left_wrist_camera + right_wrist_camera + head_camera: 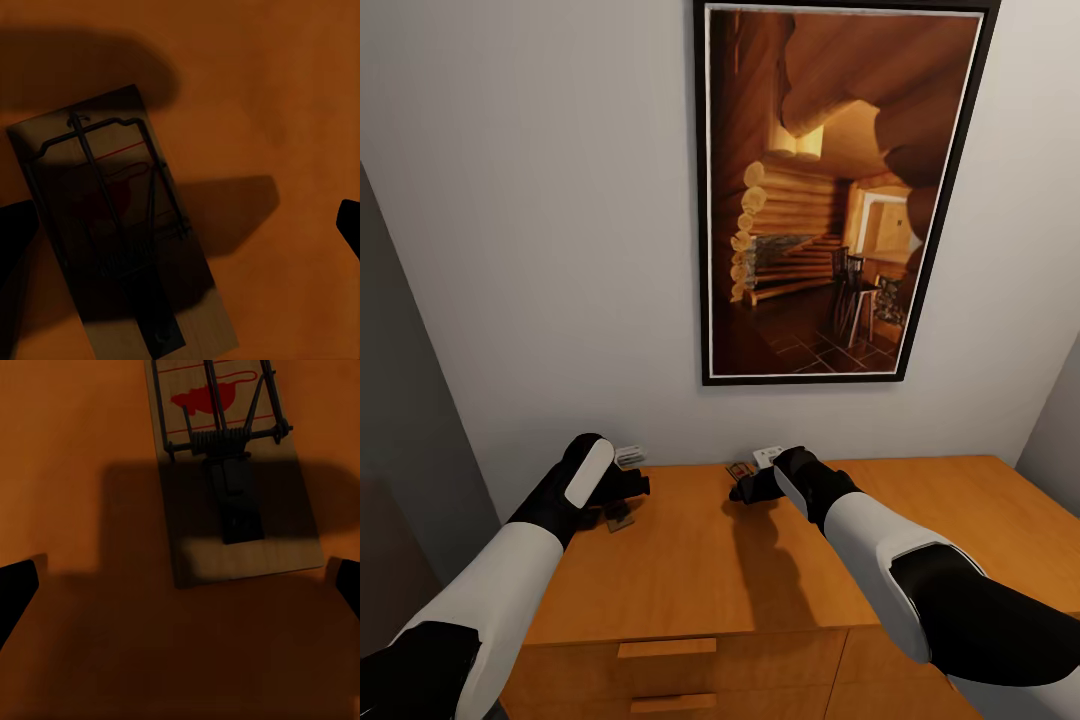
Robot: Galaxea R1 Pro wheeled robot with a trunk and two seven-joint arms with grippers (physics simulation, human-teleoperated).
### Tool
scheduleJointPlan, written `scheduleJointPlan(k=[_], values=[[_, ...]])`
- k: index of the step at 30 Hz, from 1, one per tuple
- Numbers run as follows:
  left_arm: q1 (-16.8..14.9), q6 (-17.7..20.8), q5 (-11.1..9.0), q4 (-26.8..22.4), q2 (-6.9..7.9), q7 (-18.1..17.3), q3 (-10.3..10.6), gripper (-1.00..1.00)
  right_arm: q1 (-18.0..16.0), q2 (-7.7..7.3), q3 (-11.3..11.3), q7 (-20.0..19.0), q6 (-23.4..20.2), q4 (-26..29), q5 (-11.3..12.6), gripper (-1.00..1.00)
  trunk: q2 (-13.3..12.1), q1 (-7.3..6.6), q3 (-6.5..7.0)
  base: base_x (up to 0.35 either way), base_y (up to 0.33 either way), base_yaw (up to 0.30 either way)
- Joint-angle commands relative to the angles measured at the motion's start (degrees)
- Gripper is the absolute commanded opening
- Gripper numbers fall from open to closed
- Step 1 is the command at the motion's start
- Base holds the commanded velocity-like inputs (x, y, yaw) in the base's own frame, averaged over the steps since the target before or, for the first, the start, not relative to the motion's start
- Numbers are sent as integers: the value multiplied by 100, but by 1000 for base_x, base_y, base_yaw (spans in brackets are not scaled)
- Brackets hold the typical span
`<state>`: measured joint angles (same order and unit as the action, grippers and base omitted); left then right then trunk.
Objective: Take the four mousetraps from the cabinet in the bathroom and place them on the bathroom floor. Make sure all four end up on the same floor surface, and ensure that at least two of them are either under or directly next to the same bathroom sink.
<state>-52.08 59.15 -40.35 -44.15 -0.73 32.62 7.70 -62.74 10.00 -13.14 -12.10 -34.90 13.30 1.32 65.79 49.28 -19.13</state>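
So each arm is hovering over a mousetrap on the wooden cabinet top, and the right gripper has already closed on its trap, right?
Not quite. The right gripper is open: in the right wrist view its fingertips stand wide apart, and the mousetrap lies untouched on the cabinet top. The rest holds.

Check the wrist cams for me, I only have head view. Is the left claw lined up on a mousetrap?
Observer: Yes. The left mousetrap lies flat between the open fingers of the left claw, skewed to them and nearer one finger.
Operator: Any contact?
Observer: Cannot tell. One fingertip sits right at the board's edge, while the other is well clear of it.
Operator: And the right side?
Observer: The right claw is open too, but the right mousetrap lies on the cabinet ahead of the fingertips, not between them.
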Motion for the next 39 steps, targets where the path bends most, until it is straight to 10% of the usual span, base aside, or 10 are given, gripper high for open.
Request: scheduleJointPlan(k=[1, 39], values=[[-4, 9, -60, -6, 3, 60, 12, 100, -1, 0, -16, -3, -27, -555, 1, 100, 4, 1, -8, 0, 0, 0], [-4, 9, -60, -6, 12, 57, 12, 100, -3, 0, -42, 7, -48, -469, -431, 100, 4, 1, -8, 0, 0, 0]])
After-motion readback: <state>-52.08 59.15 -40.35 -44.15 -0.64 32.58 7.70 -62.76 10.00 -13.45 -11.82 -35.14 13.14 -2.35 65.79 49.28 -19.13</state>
